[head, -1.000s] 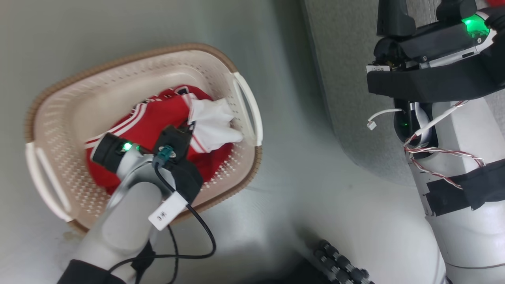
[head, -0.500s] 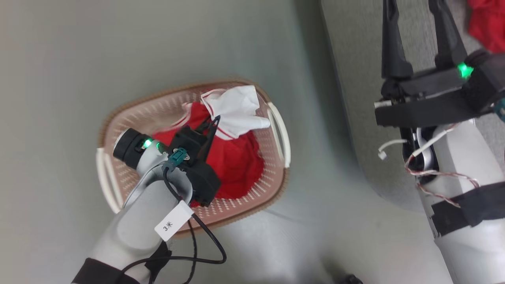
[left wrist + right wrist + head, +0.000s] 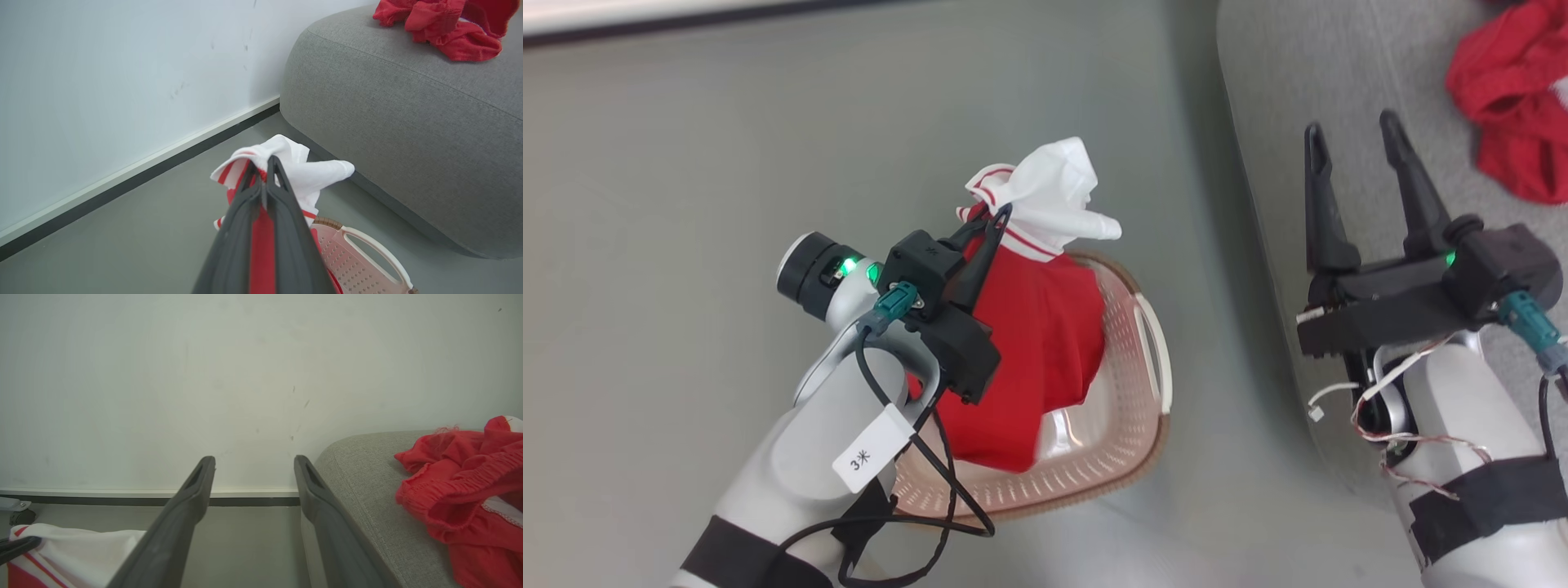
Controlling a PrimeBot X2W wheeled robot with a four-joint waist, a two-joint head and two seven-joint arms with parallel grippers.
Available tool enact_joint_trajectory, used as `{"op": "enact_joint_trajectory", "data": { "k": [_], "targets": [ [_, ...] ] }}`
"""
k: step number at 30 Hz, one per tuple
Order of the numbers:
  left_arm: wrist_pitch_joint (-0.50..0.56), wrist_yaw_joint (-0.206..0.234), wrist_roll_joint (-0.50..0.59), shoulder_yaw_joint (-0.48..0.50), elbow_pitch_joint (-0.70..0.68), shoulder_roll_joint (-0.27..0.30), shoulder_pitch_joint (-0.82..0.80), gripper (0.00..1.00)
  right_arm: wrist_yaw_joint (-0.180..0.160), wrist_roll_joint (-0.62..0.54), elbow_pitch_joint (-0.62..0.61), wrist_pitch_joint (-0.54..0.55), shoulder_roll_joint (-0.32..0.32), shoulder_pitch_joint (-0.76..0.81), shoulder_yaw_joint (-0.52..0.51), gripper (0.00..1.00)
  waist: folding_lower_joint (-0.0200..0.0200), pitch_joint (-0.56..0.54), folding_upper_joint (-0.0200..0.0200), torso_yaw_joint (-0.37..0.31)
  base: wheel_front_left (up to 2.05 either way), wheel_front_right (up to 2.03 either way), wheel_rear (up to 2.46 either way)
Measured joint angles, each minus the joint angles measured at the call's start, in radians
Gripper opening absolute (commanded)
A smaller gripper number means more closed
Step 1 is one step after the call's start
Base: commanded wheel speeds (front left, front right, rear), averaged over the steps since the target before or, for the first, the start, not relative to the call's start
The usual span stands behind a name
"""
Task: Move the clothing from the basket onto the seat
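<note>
One of two garments is across, by our judgement: the red shorts (image 3: pixel 1511 122) lie crumpled on the grey seat (image 3: pixel 1298 82) at the upper right of the head view. We record the jersey (image 3: pixel 1029 343) at centre frame, white striped sleeve (image 3: pixel 1054 188) bunched uppermost, red body hanging down over the basket (image 3: pixel 1119 457); whether its hem is clear of the basket bottom we cannot tell. The left gripper (image 3: pixel 996 214) has its fingers (image 3: pixel 980 257) pressed together on the sleeve fabric, bearing the garment. The right gripper (image 3: pixel 1349 125), at right over the seat, stands spread and holds nothing. Outstanding: carry the jersey to the seat and release it.
</note>
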Motion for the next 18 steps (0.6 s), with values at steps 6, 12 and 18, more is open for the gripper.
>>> {"op": "enact_joint_trajectory", "data": {
  "k": [6, 12, 18],
  "targets": [
    [0.000, -0.009, -0.007, -0.005, -0.016, -0.005, -0.010, 0.00, 0.000, 0.003, 0.022, 0.000, 0.002, 0.054, 0.001, 1.00, 0.0000, -0.094, 0.0000, 0.029, 0.00, 0.00, 0.00],
    [0.000, -0.010, -0.039, -0.006, -0.024, -0.004, -0.013, 0.00, 0.000, 0.007, 0.037, 0.000, 0.010, 0.107, 0.006, 1.00, -0.0001, -0.188, -0.0001, 0.049, 0.00, 0.00, 0.00],
    [0.000, -0.017, -0.056, -0.011, -0.031, -0.004, -0.013, 0.00, 0.000, 0.011, 0.055, 0.000, 0.009, 0.179, 0.011, 1.00, -0.0001, -0.280, -0.0001, 0.065, 0.00, 0.00, 0.00]
  ]
}}
